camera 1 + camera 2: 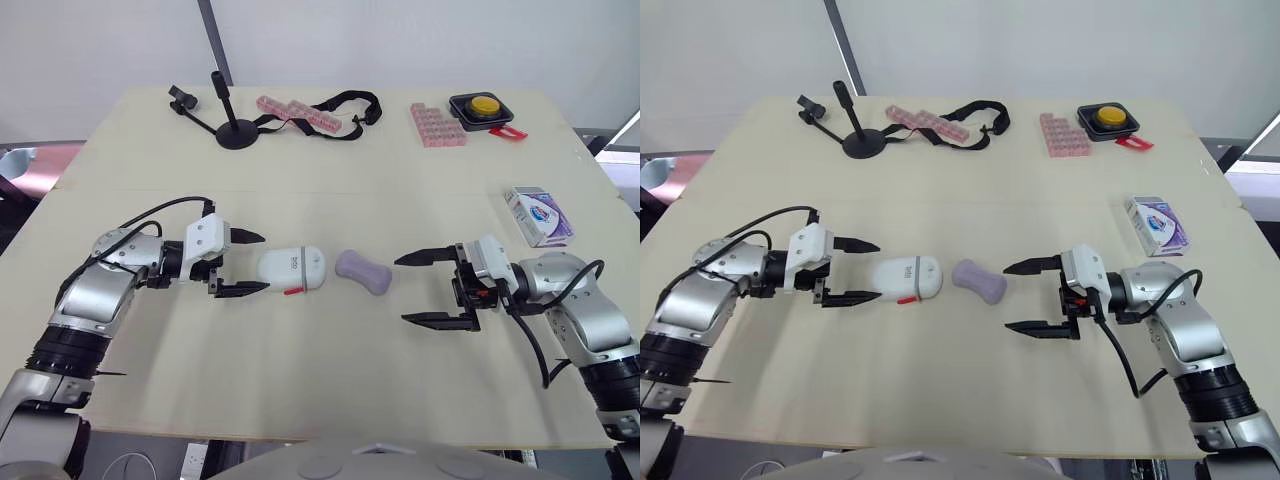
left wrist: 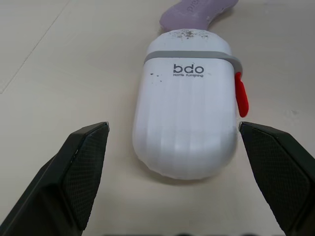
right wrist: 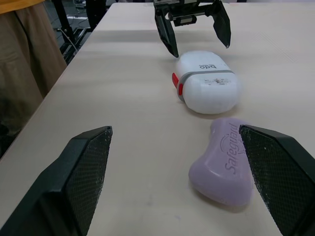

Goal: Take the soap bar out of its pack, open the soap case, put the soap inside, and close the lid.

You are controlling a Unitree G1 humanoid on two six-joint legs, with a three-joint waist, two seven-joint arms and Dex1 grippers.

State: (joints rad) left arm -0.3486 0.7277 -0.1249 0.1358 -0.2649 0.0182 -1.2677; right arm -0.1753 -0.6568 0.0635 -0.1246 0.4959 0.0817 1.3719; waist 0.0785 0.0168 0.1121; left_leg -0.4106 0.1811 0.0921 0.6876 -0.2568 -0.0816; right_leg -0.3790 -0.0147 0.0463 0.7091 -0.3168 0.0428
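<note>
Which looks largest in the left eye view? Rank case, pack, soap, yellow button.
1. case and pack: they look alike, so unranked.
2. soap.
3. yellow button, though it lies farthest from the camera.

We take this for a robot lab or test room: a plain pale surface (image 1: 300,380) against a bare white wall (image 1: 400,40), carrying a yellow push button (image 1: 484,104) in a black housing and a small black stand (image 1: 235,130).

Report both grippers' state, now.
Left gripper: open, empty, straddling the soap case's end.
Right gripper: open, empty, near the soap bar.
</note>
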